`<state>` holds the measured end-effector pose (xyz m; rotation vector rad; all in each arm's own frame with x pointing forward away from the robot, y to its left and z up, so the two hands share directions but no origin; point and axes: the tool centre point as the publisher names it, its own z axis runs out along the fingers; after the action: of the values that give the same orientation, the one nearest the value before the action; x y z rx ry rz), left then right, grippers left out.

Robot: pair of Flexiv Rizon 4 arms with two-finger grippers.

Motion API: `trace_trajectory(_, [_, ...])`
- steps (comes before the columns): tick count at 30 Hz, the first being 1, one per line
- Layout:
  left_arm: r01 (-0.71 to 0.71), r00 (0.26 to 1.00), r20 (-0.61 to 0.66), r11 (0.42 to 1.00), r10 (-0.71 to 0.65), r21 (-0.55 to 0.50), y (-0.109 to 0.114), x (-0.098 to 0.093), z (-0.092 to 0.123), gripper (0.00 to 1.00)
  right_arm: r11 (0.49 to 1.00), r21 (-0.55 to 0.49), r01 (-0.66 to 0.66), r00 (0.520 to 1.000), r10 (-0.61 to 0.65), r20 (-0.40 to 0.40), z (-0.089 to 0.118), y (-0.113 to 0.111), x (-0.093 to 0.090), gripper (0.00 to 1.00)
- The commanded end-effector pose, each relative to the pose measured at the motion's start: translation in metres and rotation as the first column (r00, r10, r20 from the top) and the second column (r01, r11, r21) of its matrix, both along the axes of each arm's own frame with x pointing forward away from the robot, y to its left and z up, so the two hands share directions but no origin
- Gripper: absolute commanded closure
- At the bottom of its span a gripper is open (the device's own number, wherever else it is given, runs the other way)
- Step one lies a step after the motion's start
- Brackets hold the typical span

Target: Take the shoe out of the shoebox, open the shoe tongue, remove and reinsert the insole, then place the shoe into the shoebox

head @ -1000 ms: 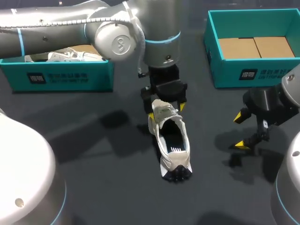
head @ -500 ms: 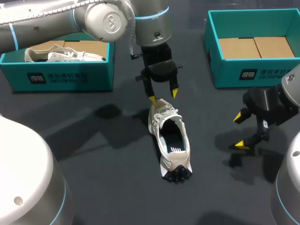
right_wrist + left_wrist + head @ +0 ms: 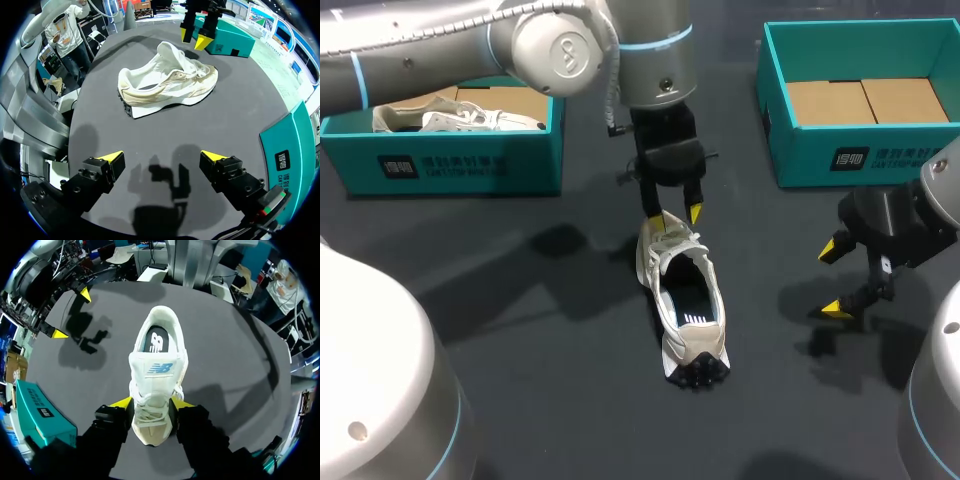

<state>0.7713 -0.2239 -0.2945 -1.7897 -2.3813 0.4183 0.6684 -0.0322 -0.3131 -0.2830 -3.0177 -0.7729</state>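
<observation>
A white shoe [image 3: 683,290] lies upright in the middle of the dark table, toe pointing away from me and its dark insole [image 3: 688,300] showing through the opening. My left gripper [image 3: 675,214] hangs over the toe end. In the left wrist view its fingers [image 3: 122,401] stand narrowly apart on either side of the laced forefoot of the shoe [image 3: 157,370], and I see no firm squeeze. My right gripper [image 3: 830,278] stands wide open and empty to the right of the shoe. Ahead of the right gripper [image 3: 162,158] the shoe [image 3: 167,82] lies side-on, with the left gripper [image 3: 194,37] above its toe.
A teal shoebox [image 3: 440,165] at the back left holds another white shoe [image 3: 450,118]. A second teal shoebox [image 3: 850,150] at the back right has only brown card in it, and it stands close behind my right gripper. Bare table surrounds the shoe.
My left gripper rose off the shoe's toe end, then came down a little towards it again while its fingers narrowed. The shoe and the right arm have stayed put.
</observation>
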Motion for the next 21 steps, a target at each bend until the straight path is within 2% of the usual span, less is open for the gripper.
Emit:
trace_trajectory(1, [0.023,1.000,-0.012,1.000,-0.023,0.005,-0.005,-0.010,-0.010,0.58,1.000,-0.003,0.002,1.000,-0.002,0.002,0.000,0.000,-0.002,0.00])
trace_trajectory(5, [0.047,0.998,-0.029,0.999,-0.047,0.011,-0.009,-0.022,-0.021,0.62,1.000,-0.003,0.002,1.000,-0.002,0.002,0.000,0.000,-0.002,0.00])
trace_trajectory(10, [0.077,0.995,-0.065,0.997,-0.076,0.018,-0.014,-0.039,-0.037,0.73,1.000,-0.003,0.002,1.000,-0.002,0.002,0.000,0.000,-0.002,0.00])
trace_trajectory(13, [0.092,0.992,-0.085,0.995,-0.089,0.034,-0.017,-0.047,-0.047,0.72,1.000,-0.003,0.002,1.000,-0.002,0.002,0.000,0.000,-0.002,0.00])
trace_trajectory(16, [0.089,0.994,-0.066,0.995,-0.087,0.038,-0.014,-0.051,-0.044,0.70,1.000,-0.003,0.002,1.000,-0.002,0.002,0.000,0.000,-0.002,0.00])
trace_trajectory(21, [0.078,0.997,-0.020,0.997,-0.078,0.004,-0.008,-0.048,-0.024,0.69,1.000,-0.003,0.002,1.000,-0.002,0.002,0.000,0.000,-0.002,0.00])
